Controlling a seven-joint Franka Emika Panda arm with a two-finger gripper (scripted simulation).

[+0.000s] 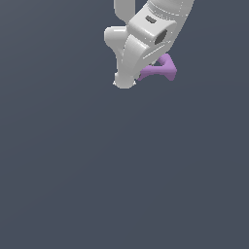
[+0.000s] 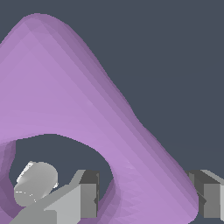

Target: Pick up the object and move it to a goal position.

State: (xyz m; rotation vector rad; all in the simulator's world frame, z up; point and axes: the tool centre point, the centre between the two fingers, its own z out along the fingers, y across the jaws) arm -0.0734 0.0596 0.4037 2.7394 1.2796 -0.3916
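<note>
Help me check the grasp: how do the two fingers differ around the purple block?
One finger sits inside the block's round hole; the other finger sits outside its outer edge. The inner finger shows its whole width; the outer is cut by the frame edge. Both are grey and flank the same wall.

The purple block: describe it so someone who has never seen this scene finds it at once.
Start at the white robot arm coming down from the top of the exterior view over a plain dark grey surface. Tucked behind its lower end, on the exterior view's right, is the purple block. It is the only coloured thing there, light purple with concave curved edges; in the wrist view a gripper finger sits inside its hole.
</note>
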